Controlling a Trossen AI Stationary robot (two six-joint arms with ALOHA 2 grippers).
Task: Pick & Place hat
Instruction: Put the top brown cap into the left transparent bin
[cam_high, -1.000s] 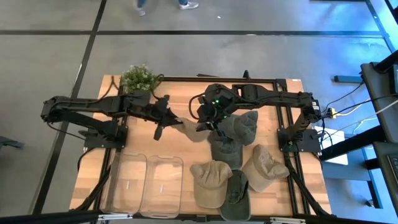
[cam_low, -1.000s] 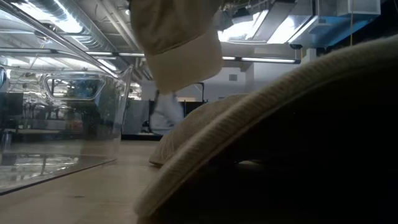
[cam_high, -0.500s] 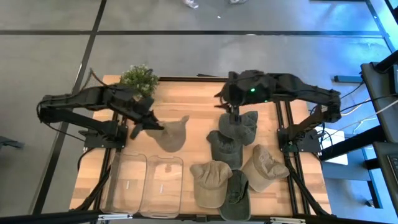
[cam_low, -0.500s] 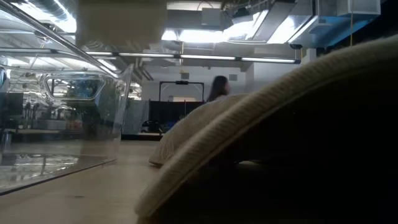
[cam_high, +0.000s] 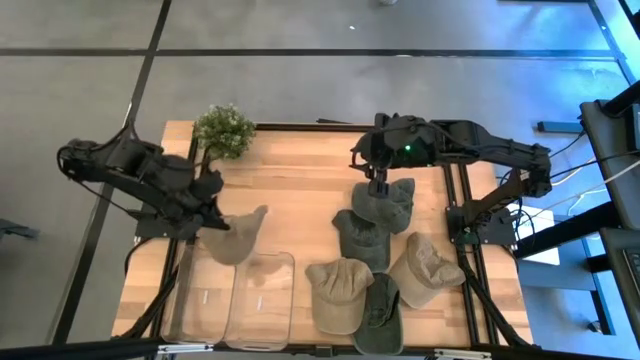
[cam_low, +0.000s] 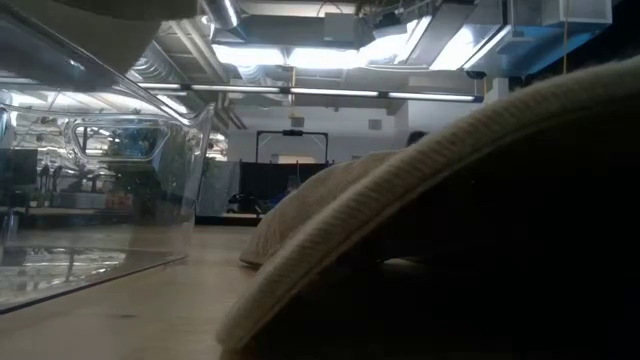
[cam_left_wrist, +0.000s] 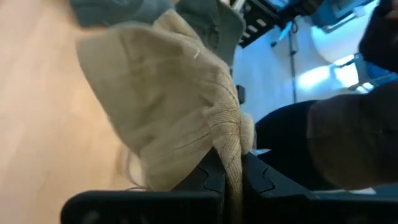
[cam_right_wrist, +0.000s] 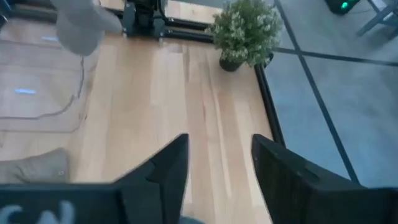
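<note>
High view lays out a pale, straight-grained wooden tabletop (cam_high: 300, 190) framed by black metal rails. Near its front left corner sit two clear plastic bins (cam_high: 240, 300) side by side, rounded at the corners and glossy. Toward the front right, a pile of caps (cam_high: 375, 255) overlaps in soft cloth heaps, some olive-grey, some tan, with curved brims. At the back left corner stands a small potted plant (cam_high: 223, 130), bushy with fine pale-green leaves. The left gripper (cam_high: 212, 222) hangs over the left side of the tabletop, just behind the bins, its fingers clamped tight on a tan hat (cam_high: 236, 236) that droops limp from it above the back rims of the bins; the left wrist view shows the hat's (cam_left_wrist: 174, 106) coarse woven cloth and a thick stitched edge pinched between the dark fingers (cam_left_wrist: 214, 177). The right gripper (cam_high: 380, 186) hovers over the rear olive cap of the pile, its smooth, dark, blunt fingers (cam_right_wrist: 168, 168) parted with nothing between them.
</note>
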